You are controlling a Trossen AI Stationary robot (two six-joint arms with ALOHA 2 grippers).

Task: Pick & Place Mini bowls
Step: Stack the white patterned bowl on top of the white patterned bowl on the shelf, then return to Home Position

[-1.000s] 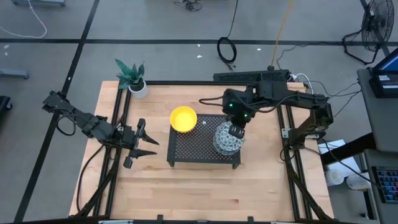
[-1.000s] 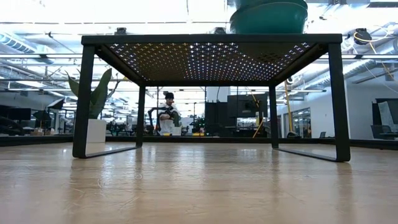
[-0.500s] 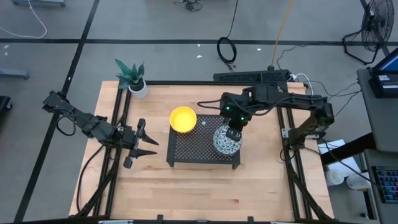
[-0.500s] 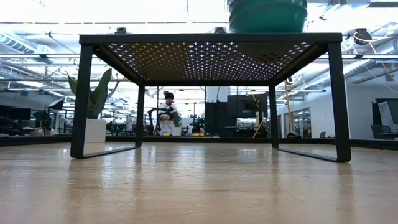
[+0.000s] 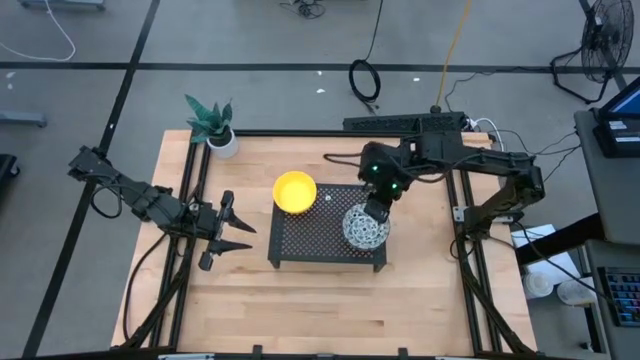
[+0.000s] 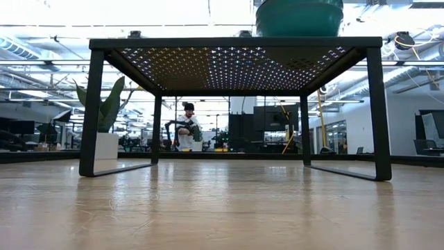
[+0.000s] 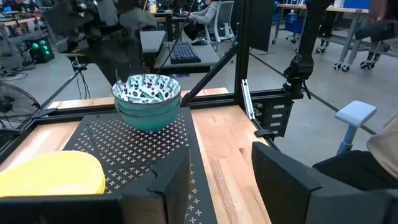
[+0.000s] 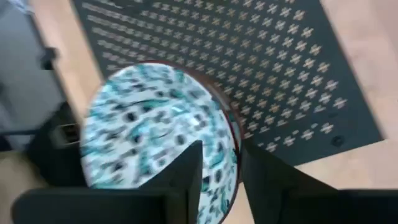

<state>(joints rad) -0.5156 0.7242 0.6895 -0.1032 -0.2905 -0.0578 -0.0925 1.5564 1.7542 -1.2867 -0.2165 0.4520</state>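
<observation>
Left gripper (image 5: pixel 228 228): it hung near the left edge of the desk, fingers spread and holding nothing, pointing toward the rack.
Rack (image 5: pixel 310 240): a black perforated stand in the middle of the desk, with both bowl groups on its top.
Patterned bowls (image 5: pixel 365 228): they sat stacked near the right end of the rack, toward the near side; the left wrist view showed at least two nested, the exact count I could not tell.
Right gripper (image 5: pixel 376 208): it was just above the far rim of the patterned stack; the right wrist view showed its fingers apart over the rim, seemingly gripping nothing.
Yellow bowls (image 5: pixel 295 191): they rested on the far left corner of the rack, well apart from the patterned ones.
Plant (image 5: pixel 213 124): it stood at the far left corner of the desk, not part of the task.
Step in hand: probably the placing of a patterned bowl on its stack was just finishing.
Next move: the right arm should rise straight up, so that the fingers do not catch the rim and drag the stack.
</observation>
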